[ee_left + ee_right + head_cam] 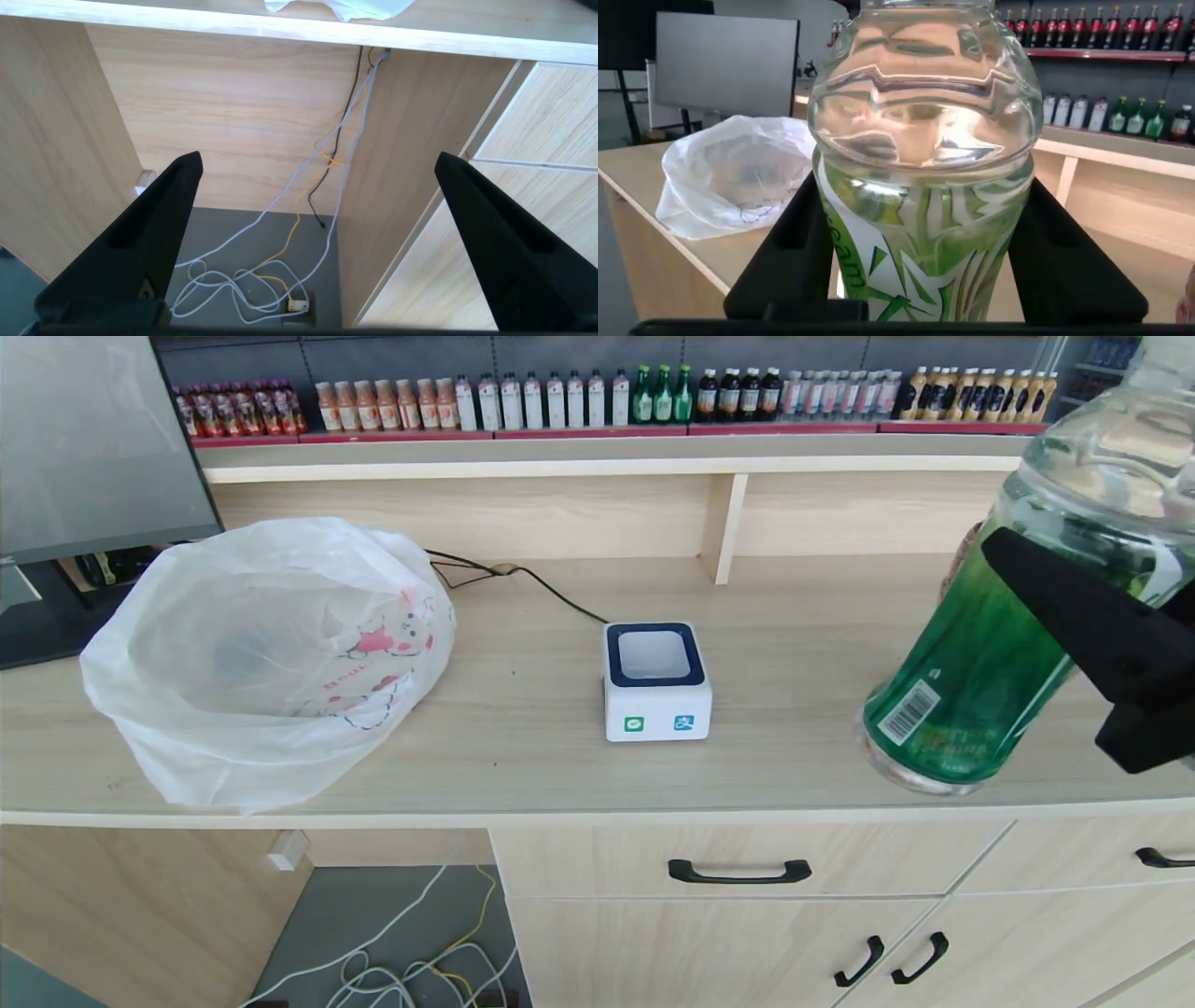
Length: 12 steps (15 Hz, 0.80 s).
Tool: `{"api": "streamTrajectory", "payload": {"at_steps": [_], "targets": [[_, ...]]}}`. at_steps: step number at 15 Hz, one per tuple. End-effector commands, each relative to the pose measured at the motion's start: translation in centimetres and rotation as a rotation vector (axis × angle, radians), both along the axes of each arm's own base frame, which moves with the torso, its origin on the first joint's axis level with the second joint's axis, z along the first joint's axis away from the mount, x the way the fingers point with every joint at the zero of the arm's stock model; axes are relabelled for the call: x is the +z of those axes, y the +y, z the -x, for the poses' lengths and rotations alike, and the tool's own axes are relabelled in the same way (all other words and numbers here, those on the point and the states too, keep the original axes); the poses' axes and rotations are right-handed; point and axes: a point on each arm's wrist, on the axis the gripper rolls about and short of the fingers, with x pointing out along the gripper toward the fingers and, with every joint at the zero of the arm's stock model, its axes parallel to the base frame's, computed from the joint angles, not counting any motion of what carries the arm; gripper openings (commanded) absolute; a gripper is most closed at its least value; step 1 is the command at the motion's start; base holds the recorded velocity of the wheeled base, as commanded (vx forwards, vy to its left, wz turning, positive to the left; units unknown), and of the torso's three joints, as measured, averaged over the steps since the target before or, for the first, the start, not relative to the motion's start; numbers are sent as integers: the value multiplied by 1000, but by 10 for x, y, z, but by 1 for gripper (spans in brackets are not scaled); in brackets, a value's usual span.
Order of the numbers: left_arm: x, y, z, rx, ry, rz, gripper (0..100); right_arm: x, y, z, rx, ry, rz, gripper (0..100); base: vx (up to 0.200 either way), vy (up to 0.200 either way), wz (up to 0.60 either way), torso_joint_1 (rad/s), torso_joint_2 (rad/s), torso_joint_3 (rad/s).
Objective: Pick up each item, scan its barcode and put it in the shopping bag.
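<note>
A clear bottle with a green label (pixel 1008 625) is held tilted above the right end of the counter, its barcode facing down and left. My right gripper (pixel 1102 644) is shut on the bottle (pixel 924 187), with a black finger on each side of it. The white scanner box (pixel 655 681) with a dark-framed window sits mid-counter, left of the bottle. A white plastic shopping bag (pixel 271 653) stands open at the left of the counter, and there is something inside it. My left gripper (pixel 318 243) hangs open below the counter edge, over the floor cables.
The scanner's black cable (pixel 523 574) runs back across the counter (pixel 794 616). A wooden divider (pixel 724 523) stands at the back. A dark monitor (pixel 93 439) is at the far left. Drawers with black handles (pixel 738 873) front the counter. Loose cables (pixel 271 280) lie on the floor.
</note>
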Motion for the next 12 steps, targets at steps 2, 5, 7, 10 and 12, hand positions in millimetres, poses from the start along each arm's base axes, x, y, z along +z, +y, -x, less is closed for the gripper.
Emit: {"api": "streamTrajectory", "payload": {"at_steps": [2, 5, 7, 10, 12], "targets": [[0, 0, 0, 1, 1, 0, 100, 11, -9, 10, -8, -45, -44, 0, 0, 0, 0, 0, 0, 0], [0, 0, 0, 1, 1, 0, 100, 11, -8, 9, -18, -55, -20, 0, 0, 0, 0, 0, 0, 0], [0, 0, 0, 0, 1, 0, 100, 8, -6, 7, -44, -76, 39, 0, 0, 0, 0, 0, 0, 0], [0, 0, 0, 0, 1, 2, 100, 6, -1, 6, -96, -121, 124, 0, 0, 0, 0, 0, 0, 0], [0, 0, 0, 1, -1, 2, 100, 2, 3, -2, -192, -143, 194, 0, 0, 0, 0, 0, 0, 0]]}}
